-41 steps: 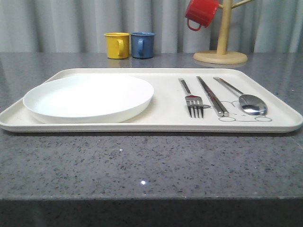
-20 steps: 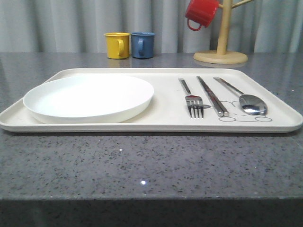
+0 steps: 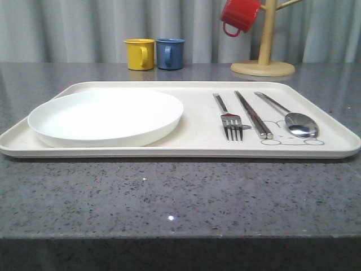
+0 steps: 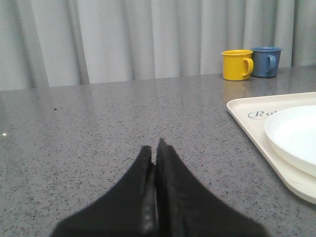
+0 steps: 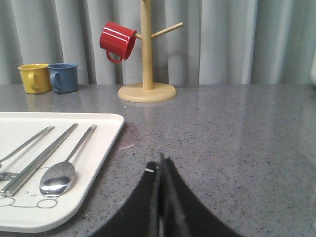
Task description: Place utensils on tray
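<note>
The tray (image 3: 197, 132) lies on the grey speckled tabletop (image 3: 169, 197). On its right half lie three utensils side by side, apart from each other: the fork (image 3: 228, 117), the chopsticks (image 3: 253, 114) and the spoon (image 3: 293, 118). The spoon bowl rests on a thin grey drawing printed on the tray. On the left half sits a round white plate (image 3: 107, 116). In the left wrist view, grey script on the tray reads "Ro", and the plate covers the other letters.

The left end effector (image 4: 155, 148) hovers over bare tabletop beside the tray, its fingers pressed together. The right end effector (image 5: 161, 160) is also pressed together, holding nothing, over the tabletop just beside the tray's spoon side.

Behind the tray stand a yellow mug (image 3: 139, 54) and a blue mug (image 3: 170, 53), and a red mug (image 3: 239, 15) hangs on a wooden mug tree (image 3: 263, 42).
</note>
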